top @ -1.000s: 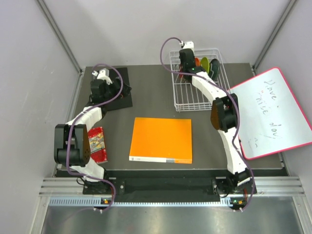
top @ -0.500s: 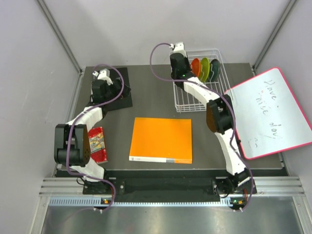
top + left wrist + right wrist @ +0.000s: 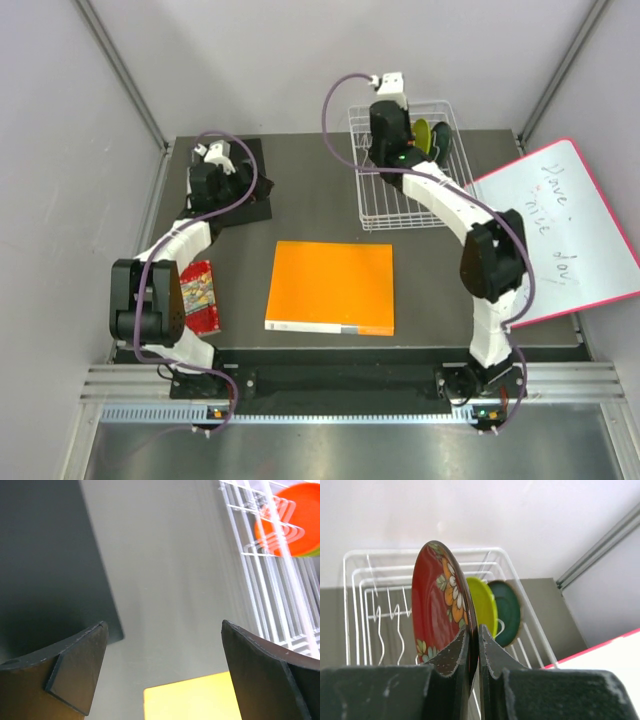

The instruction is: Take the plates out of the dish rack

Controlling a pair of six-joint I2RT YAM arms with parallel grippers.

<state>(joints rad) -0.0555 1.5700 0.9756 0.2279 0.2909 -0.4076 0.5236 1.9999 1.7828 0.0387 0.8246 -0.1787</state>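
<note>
My right gripper [image 3: 478, 630] is shut on the rim of the dark red patterned plate [image 3: 440, 605] and holds it upright over the white wire dish rack [image 3: 355, 580]. Behind it stand the lime green plate [image 3: 485, 607] and the dark green plate [image 3: 506, 612]. From above, the right gripper [image 3: 391, 138] is over the back of the rack [image 3: 400, 205], beside the green plate [image 3: 422, 133] and the dark plate [image 3: 440, 140]. The orange plate [image 3: 287, 522] shows only in the left wrist view. My left gripper [image 3: 165, 672] is open and empty, over the black mat [image 3: 250, 200].
A big flat orange square [image 3: 332, 287] lies mid-table. A pink-edged whiteboard [image 3: 555, 230] leans at the right. A red patterned packet [image 3: 200, 295] lies by the left arm. The black mat [image 3: 50, 555] sits at the far left.
My right wrist swung left, then back right over the rack's back, and its elbow moved right. The orange plate, visible from above half a second ago, is now covered. The left arm barely moved.
</note>
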